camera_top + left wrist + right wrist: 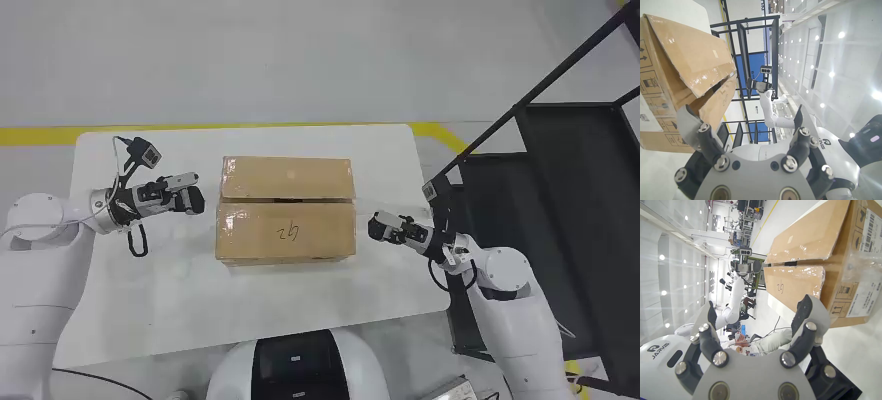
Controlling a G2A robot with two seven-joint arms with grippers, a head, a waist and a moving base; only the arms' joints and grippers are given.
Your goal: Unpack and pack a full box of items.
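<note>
A brown cardboard box (286, 208) stands in the middle of the white table (160, 290), its two top flaps folded down with a narrow gap between them and a handwritten mark on the nearer flap. My left gripper (200, 193) hangs open just off the box's left side, near its top edge. In the left wrist view the box (677, 62) is close, with one finger (687, 121) next to its corner. My right gripper (376, 226) stands open off the box's right side, a short gap away. The right wrist view shows the box (810, 262) beyond its fingers (810, 311).
A black metal rack (560, 190) stands right of the table. A yellow floor line (60, 132) runs behind the table. Bare tabletop lies in front of the box and at both ends.
</note>
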